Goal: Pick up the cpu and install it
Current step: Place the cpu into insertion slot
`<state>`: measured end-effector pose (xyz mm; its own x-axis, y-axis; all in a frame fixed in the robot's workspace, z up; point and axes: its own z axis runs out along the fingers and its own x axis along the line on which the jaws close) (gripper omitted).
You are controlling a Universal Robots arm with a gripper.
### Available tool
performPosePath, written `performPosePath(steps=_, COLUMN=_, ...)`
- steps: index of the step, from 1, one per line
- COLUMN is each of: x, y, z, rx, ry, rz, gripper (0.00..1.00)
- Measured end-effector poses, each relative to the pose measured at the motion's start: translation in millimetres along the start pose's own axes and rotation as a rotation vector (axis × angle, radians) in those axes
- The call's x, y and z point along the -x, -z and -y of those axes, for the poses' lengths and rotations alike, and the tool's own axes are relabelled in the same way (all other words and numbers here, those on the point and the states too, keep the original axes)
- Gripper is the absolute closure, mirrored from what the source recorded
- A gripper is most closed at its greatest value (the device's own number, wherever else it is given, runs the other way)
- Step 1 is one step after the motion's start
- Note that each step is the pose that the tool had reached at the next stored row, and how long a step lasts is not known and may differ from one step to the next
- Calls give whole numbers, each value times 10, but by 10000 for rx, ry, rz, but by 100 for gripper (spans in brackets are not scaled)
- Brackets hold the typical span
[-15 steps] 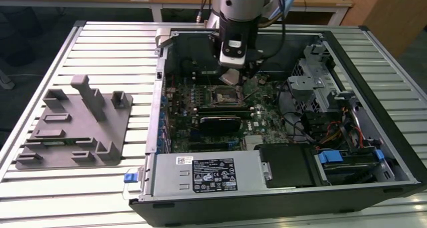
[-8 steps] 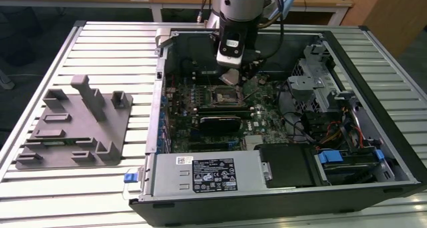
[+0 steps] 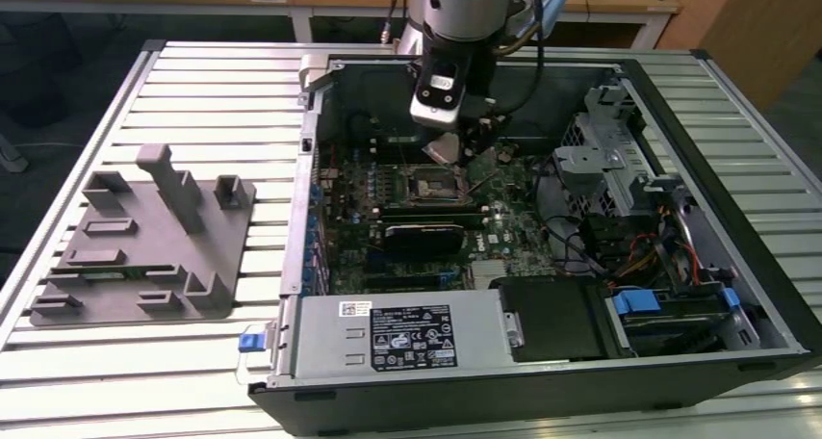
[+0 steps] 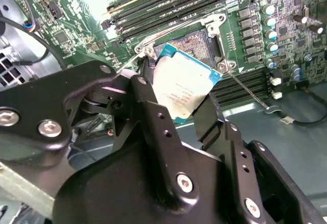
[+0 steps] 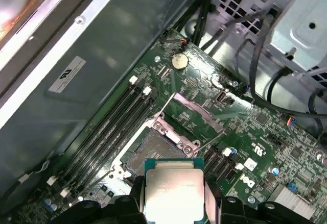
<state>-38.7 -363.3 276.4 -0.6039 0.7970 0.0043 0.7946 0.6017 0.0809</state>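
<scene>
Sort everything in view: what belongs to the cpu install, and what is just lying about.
In the job: cpu, held in the tool; open motherboard socket.
Lying about: grey moulded tray; coin cell; memory slots; labelled silver box.

The cpu [image 4: 182, 83]: small flat square chip, shiny silver metal top w/ faint print, thin pale blue-green rim. Not seated; it's held up off the board, pinched on two opp. edges by the gripper [image 4: 179, 96]. Silver top faces both wrist views. It hangs tilted, just above the open socket [image 5: 153, 152], one edge overlapping the socket frame in the first wrist view.
</scene>
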Motion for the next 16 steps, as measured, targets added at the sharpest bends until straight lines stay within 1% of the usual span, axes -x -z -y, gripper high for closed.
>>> performPosePath(steps=8, x=0, y=0, z=0, rx=4, ry=-859, rz=69, gripper=45)
performPosePath(steps=16, x=0, y=-2, z=0, rx=9, ry=-2083, rz=169, gripper=45)
